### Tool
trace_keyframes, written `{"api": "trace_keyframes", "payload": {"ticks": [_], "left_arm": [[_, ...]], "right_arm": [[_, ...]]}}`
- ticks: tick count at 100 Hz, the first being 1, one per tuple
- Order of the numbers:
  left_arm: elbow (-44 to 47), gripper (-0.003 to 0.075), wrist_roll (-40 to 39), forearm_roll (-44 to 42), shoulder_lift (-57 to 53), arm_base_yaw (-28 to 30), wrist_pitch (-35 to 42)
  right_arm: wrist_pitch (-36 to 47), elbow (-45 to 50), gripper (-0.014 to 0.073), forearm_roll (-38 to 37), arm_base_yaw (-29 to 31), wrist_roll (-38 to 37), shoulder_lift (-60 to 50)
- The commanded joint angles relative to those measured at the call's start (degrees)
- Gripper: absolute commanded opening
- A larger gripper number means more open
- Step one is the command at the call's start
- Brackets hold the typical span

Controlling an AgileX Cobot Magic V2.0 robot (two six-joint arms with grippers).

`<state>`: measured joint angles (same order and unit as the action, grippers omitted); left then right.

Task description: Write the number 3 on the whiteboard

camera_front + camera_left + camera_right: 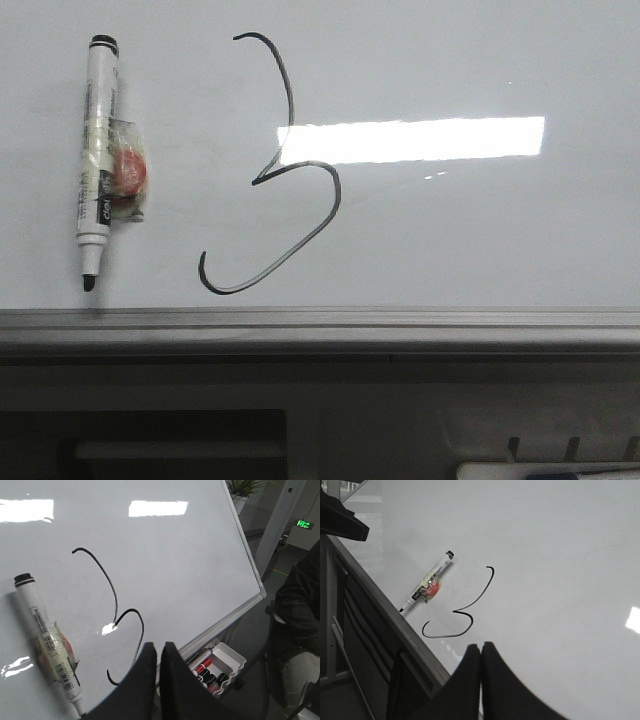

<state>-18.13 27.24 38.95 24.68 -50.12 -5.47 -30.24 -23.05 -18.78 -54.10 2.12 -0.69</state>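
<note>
The whiteboard fills the front view, with a bright rectangular reflection and a grey ledge along its lower edge. A large black number 3 is drawn on it. A white marker with a black cap and a taped red disc sticks to the board left of the 3, tip down. No gripper shows in the front view. In the left wrist view, my left gripper is shut and empty, off the board, below the 3 and the marker. My right gripper is shut and empty, off to the right of the 3 and the marker.
A white tray holding several markers hangs below the board's lower corner. A person in dark clothes sits beyond the board's edge. A dark frame runs under the ledge.
</note>
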Motion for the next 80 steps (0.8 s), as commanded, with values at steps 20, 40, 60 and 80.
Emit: {"api": "trace_keyframes", "payload": {"ticks": [20,40,60,80], "left_arm": [[-1.67,-0.0021,-0.26,0.90,0.35,0.03,3.07],[1.58,-0.0021,-0.26,-5.32,-0.13,0.67,11.74],[2.77,-0.0020,-0.33,-8.49,-0.42,6.70,13.71],[2.77,-0.0021,-1.01,-16.11,-1.13,16.62,13.03]], "right_arm": [[4.15,-1.25,-0.0041,-1.29,0.29,-0.33,0.69],[4.15,-1.25,-0.0041,-1.29,0.29,-0.33,0.69],[4.15,-1.25,-0.0041,-1.29,0.29,-0.33,0.69],[4.15,-1.25,-0.0041,-1.29,0.29,-0.33,0.69]]}}
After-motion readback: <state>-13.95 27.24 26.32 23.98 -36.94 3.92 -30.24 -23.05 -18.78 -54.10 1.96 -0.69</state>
